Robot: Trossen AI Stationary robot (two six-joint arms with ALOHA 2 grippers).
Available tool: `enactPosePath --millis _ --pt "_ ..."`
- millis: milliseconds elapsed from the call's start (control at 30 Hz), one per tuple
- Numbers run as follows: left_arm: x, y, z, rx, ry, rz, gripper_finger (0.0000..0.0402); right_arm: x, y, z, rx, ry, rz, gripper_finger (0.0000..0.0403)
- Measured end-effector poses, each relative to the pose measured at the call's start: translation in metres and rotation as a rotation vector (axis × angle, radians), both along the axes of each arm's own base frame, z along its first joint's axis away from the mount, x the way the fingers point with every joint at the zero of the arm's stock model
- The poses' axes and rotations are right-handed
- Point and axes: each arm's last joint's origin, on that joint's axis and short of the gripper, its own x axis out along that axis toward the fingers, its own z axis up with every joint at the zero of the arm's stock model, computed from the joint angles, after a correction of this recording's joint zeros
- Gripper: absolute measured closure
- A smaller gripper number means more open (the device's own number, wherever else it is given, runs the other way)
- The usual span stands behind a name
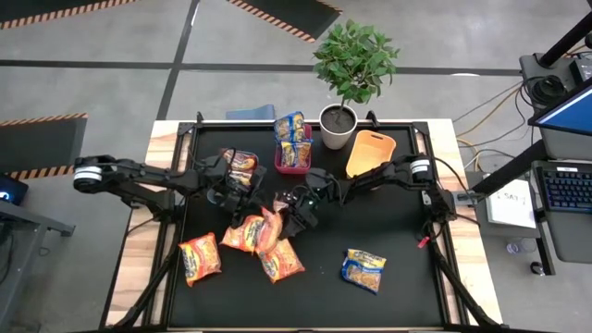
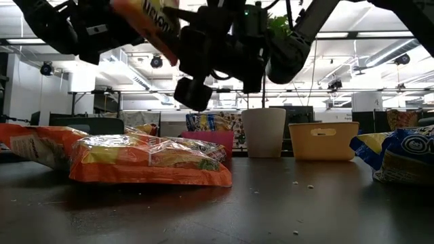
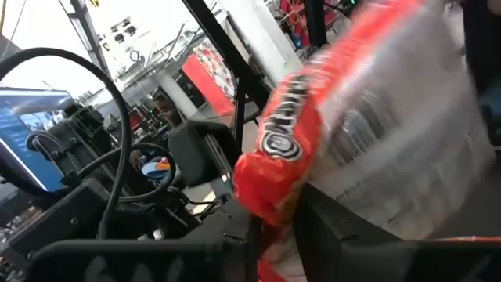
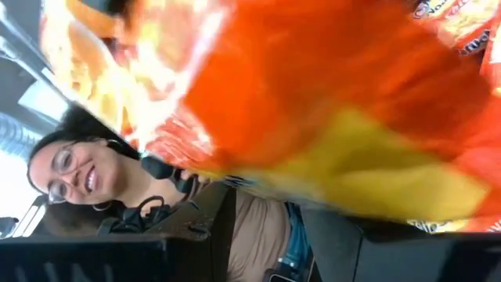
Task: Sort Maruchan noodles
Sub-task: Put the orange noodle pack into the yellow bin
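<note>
Orange packets (image 1: pixel 248 234): three on table; blue packets (image 1: pixel 363 269): one on table.

Orange packets (image 2: pixel 146 161) on tabletop (image 2: pixel 271 210) — white pot (image 2: pixel 264 132) behind.

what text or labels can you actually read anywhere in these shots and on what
Nothing reads in full.
Red packet in the left gripper: white brand lettering and a round logo, too blurred and tilted to read.
Orange packet lifted above the table: a few white capitals, cut off, unreadable.
Orange packets and blue packet on the table: print too small.
Paper sheet beside the table: handwriting too small.
</note>
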Motion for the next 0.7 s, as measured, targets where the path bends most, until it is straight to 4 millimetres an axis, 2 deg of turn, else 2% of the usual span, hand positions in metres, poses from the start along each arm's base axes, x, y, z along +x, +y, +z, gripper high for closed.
enactPosePath --millis 233,400,533,700 --pt "-0.008 0.004 0.003 -0.006 0.055 0.064 0.0276 0.0 -0.009 -0.008 -0.008 0.07 -0.022 0.0277" --pt "-0.019 0.013 0.001 0.033 0.18 0.313 0.0228 -0.001 -0.019 -0.018 -0.028 0.152 -0.046 0.0282" --pt "-0.031 0.016 -0.003 0.103 0.274 0.432 0.0211 -0.003 -0.027 -0.028 -0.051 0.235 -0.079 0.0281" --pt "-0.045 0.017 0.001 0.082 0.344 0.556 0.021 -0.007 -0.037 -0.039 -0.078 0.335 -0.134 0.0284"
